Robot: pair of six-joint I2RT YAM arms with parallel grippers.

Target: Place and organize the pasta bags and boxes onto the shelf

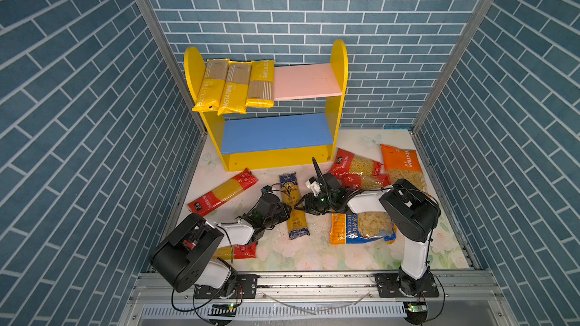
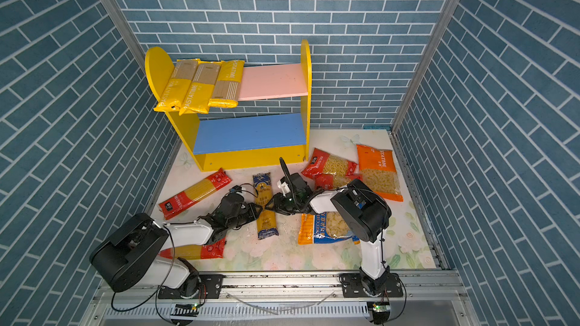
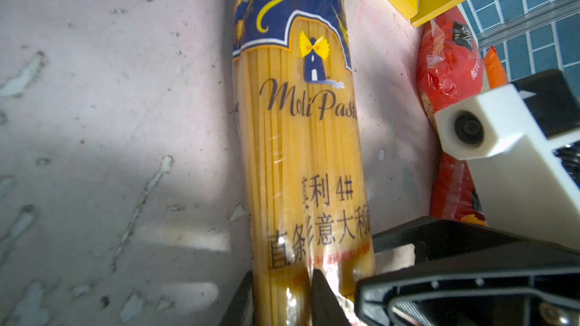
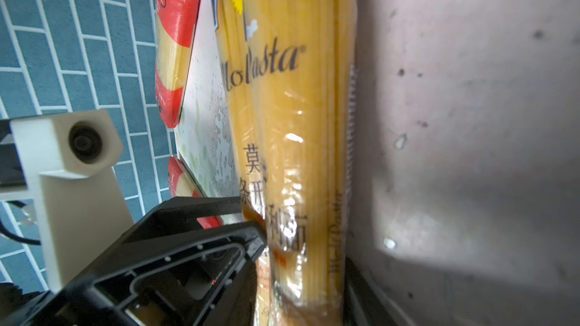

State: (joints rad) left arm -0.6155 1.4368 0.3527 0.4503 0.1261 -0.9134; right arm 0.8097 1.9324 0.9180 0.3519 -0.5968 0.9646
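Nearest the arm bases, a near red spaghetti pack (image 1: 243, 250) is seen lying on the floral tabletop (image 1: 314, 257), partly covered by the left arm. A blue-orange short-pasta bag (image 1: 361, 228) is partly covered by the right arm.

Just beyond, in the middle, a dark blue Moli Pasta spaghetti pack (image 1: 295, 217) is laid flat, pointing lengthwise toward the shelf. It is met at mid-length from both sides. The left gripper (image 1: 287, 206) is set part open over one long edge, and in the left wrist view the wrapper is seen between its fingertips (image 4: 248, 236). The right gripper (image 1: 298, 206) is set against the opposite edge; whether it is clamped cannot be told.

Farther back, a far red spaghetti pack (image 1: 222, 192) is laid diagonally on the left. On the right, a pair of red short-pasta bags (image 1: 357, 166) is found beside an orange PASTATIME bag (image 1: 403, 164).

Farthest back, the shelf (image 1: 340, 67) is stood against the brick wall. Three yellow PASTATIME spaghetti packs (image 1: 233, 87) are laid side by side on the left of its pink upper board (image 1: 306, 83), with their near ends overhanging. The blue lower board (image 1: 276, 133) is seen beneath.
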